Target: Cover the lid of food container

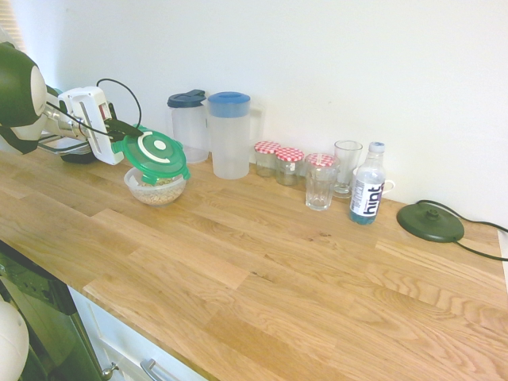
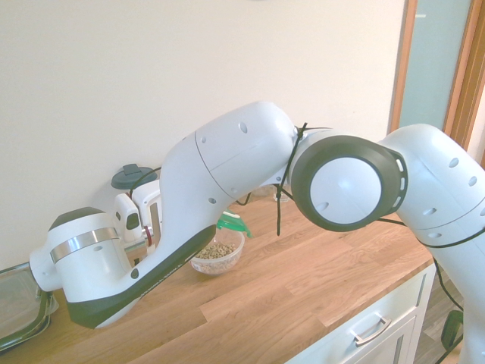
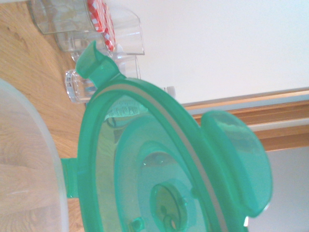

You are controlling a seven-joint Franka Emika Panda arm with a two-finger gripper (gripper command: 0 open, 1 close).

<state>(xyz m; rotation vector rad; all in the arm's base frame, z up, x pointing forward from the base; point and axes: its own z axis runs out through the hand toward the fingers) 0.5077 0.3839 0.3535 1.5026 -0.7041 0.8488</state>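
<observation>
- Stretching across the lower half of the first exterior view, the pale wooden plank desk (image 1: 262,270) is bare along its near edge.
- At the left of that view sits the small round clear plastic food container (image 1: 156,189) with beige grains inside.
- Just above its rim, the round translucent green plastic lid (image 1: 153,153) with a white ring mark and clip tabs is tilted, its left edge higher; whether it touches the bowl cannot be told.
- From the upper left, the pincer (image 1: 121,132) reaches in level, its fingers pressed together on the lid's left edge.
- Behind, against the white wall, two tall clear jugs (image 1: 210,131) with dark and blue tops stand side by side.
- Further right come red-checked jars (image 1: 278,161), two clear glasses (image 1: 332,176), a blue-labelled bottle (image 1: 367,184) and a black round disc with a cord (image 1: 430,221).
</observation>
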